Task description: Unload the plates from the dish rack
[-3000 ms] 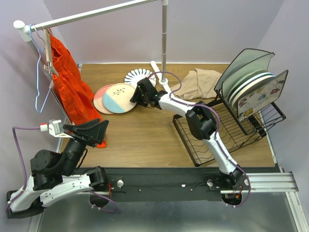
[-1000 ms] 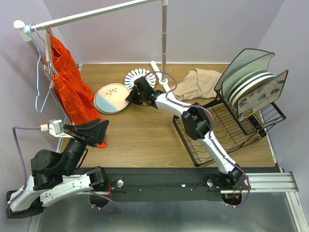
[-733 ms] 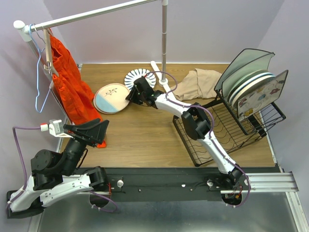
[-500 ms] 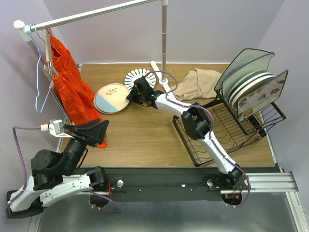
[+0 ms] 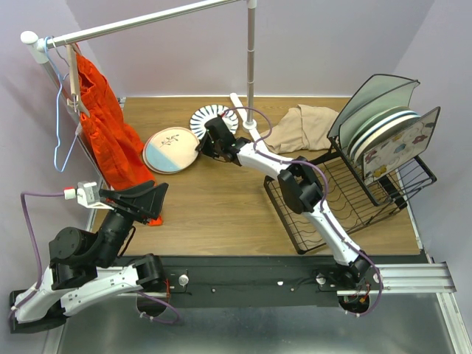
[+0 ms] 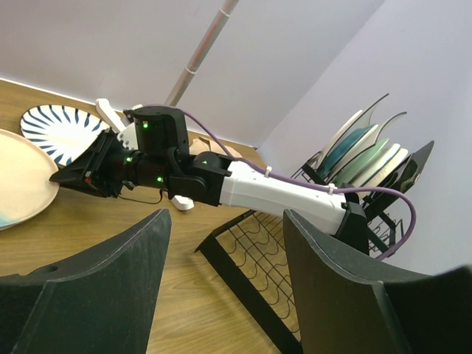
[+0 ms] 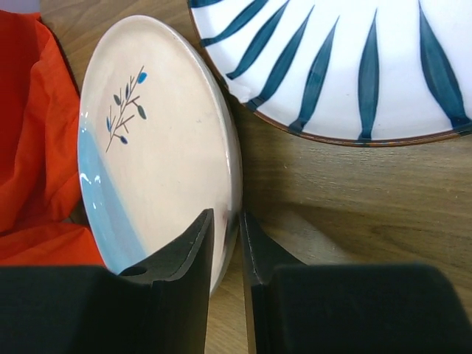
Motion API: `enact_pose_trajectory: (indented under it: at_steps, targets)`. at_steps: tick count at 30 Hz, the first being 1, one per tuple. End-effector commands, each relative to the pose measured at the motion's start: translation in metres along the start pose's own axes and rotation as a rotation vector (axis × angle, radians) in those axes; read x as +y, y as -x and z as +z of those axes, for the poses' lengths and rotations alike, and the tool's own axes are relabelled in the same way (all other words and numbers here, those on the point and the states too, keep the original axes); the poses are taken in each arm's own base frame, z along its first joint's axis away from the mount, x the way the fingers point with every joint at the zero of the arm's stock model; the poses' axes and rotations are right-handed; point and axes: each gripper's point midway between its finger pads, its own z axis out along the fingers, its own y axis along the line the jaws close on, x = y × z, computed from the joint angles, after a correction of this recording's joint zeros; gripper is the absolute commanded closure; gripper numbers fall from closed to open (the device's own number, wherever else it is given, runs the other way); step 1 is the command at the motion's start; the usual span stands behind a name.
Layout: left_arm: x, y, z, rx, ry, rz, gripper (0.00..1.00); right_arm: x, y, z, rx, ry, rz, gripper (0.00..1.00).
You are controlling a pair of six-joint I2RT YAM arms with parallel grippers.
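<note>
A pink-and-blue plate point(image 5: 168, 150) point(image 7: 162, 147) lies flat on the table at the back left. My right gripper point(image 5: 200, 146) point(image 7: 226, 215) is closing on its right rim, one finger over the top face and one under the edge. A white plate with dark stripes point(image 5: 206, 116) point(image 7: 354, 66) lies just behind it. Several plates point(image 5: 383, 129) point(image 6: 361, 147) stand upright in the black dish rack point(image 5: 346, 199) point(image 6: 251, 251) at the right. My left gripper point(image 5: 144, 199) point(image 6: 225, 217) hovers open and empty at the near left, far from the plates.
A beige cloth point(image 5: 302, 127) lies behind the rack. A red garment point(image 5: 103, 118) and a blue hanger point(image 5: 63, 140) hang from the white clothes rail point(image 5: 251, 51) at the left; its upright pole stands by the striped plate.
Since the earliest frame my right gripper has carried the pink-and-blue plate left, over a pink plate that showed beneath it. In the last second only my right gripper has moved, closing further.
</note>
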Motion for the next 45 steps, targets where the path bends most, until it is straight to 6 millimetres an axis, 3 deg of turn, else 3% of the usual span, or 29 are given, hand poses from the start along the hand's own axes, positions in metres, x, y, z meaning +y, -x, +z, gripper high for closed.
enact_pose_trajectory:
  at_steps: [1, 18, 23, 26, 31, 36, 39, 44, 45]
  targets:
    - [0.003, 0.001, 0.001, -0.007, 0.021, 0.001, 0.29, 0.027, 0.015, -0.014, -0.038, 0.047, -0.001, 0.75]
    - [0.003, 0.002, 0.0, -0.008, 0.017, 0.001, 0.29, 0.034, 0.003, -0.001, -0.014, 0.078, 0.018, 0.83]
    - [0.004, 0.002, 0.0, -0.009, 0.019, 0.001, 0.29, 0.036, 0.007, -0.007, -0.022, 0.078, -0.006, 0.83]
    - [0.003, 0.002, 0.0, -0.008, 0.019, 0.002, 0.29, 0.047, 0.022, -0.026, -0.052, 0.087, -0.035, 0.82]
    - [0.004, 0.001, 0.001, -0.006, 0.023, 0.005, 0.29, 0.069, 0.047, -0.078, -0.087, 0.12, -0.104, 0.77]
    - [0.004, 0.0, 0.001, -0.004, 0.026, 0.007, 0.29, 0.068, 0.047, -0.132, -0.083, 0.12, -0.217, 0.68]
    - [0.003, -0.003, 0.004, 0.005, 0.034, 0.019, 0.27, 0.065, 0.046, -0.171, -0.092, 0.119, -0.298, 0.54]
    - [0.0, -0.011, 0.011, 0.037, 0.047, 0.061, 0.22, 0.085, 0.077, -0.243, -0.189, 0.152, -0.367, 0.11]
    - [-0.002, -0.017, 0.015, 0.056, 0.049, 0.08, 0.22, 0.095, 0.089, -0.269, -0.22, 0.173, -0.372, 0.04]
